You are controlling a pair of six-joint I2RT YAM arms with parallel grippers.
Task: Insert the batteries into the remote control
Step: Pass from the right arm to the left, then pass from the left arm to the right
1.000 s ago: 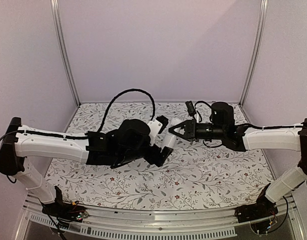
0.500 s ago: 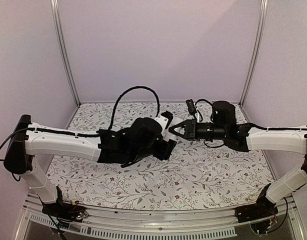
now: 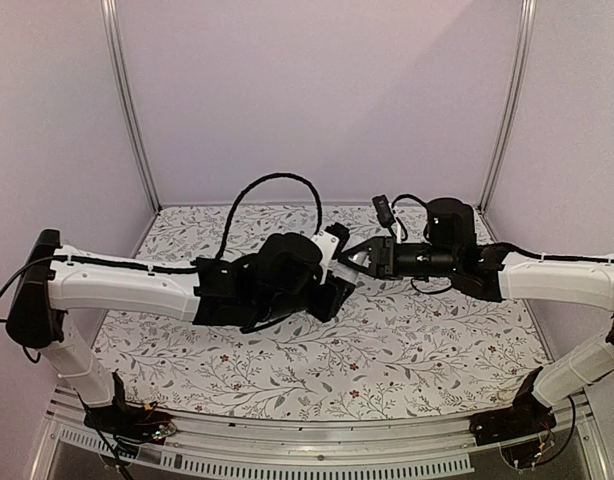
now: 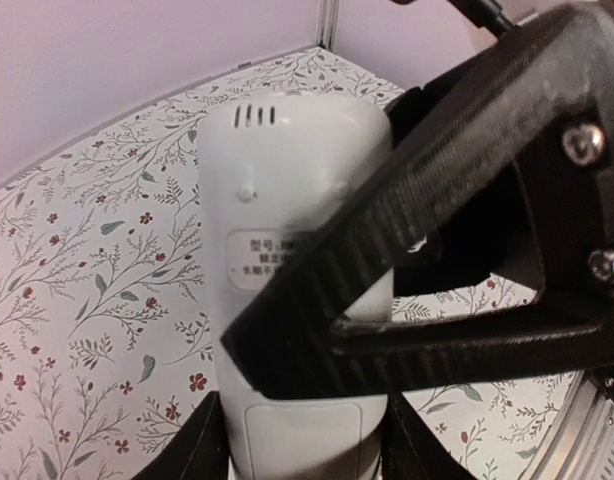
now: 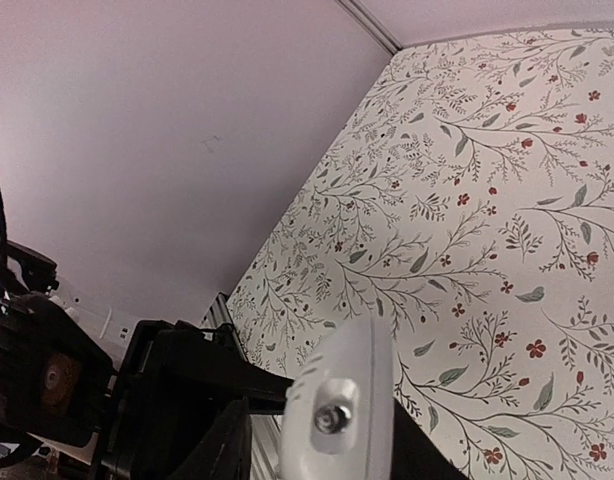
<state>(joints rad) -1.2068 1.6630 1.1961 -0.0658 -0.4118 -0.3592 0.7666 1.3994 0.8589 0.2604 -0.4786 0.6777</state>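
The white remote control (image 4: 277,190) hangs in the air over the middle of the table, its plain back with label and battery cover facing the left wrist camera. My left gripper (image 4: 302,455) is shut on its lower end, one black finger tight against each side. My right gripper (image 5: 322,445) reaches in from the right around the other end; its jaws stand loose, with a gap between one finger (image 5: 222,440) and the remote control (image 5: 342,400). In the top view the two grippers (image 3: 332,272) (image 3: 349,258) meet at the remote control (image 3: 333,243). The batteries are out of view.
A floral-patterned mat (image 3: 387,340) covers the table. Lavender walls with aluminium posts (image 3: 127,100) close in the back and sides. A black cable (image 3: 277,185) loops above the left wrist. A metal rail (image 3: 307,440) runs along the front edge.
My left arm has swung right up to the remote and its jaws have closed on it. The right jaws, shut on the remote before, have loosened.
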